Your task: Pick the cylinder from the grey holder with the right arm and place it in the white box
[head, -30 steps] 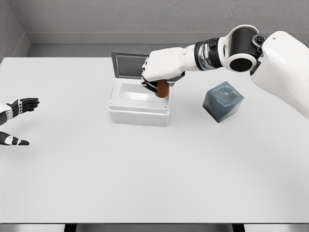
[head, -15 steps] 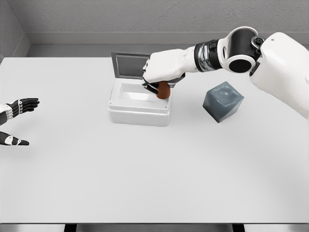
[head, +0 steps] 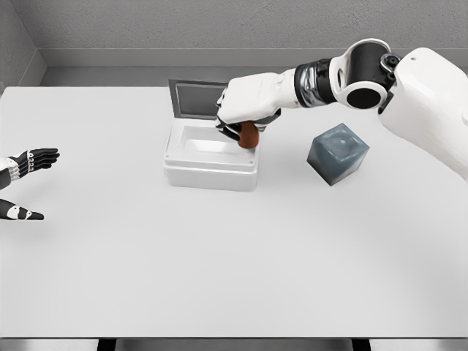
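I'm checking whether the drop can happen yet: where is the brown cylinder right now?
In the head view, the cylinder is held in the right hand, above the right rim of the open white box, left of the grey holder.

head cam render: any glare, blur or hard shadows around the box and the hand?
Head view: flat, even light, no glare on the white table; only a faint soft shadow beside the white box and the grey holder. Head view: mild overall softness, edges slightly smeared, yet the right hand and brown cylinder read clearly; the left hand is cut by the frame edge.
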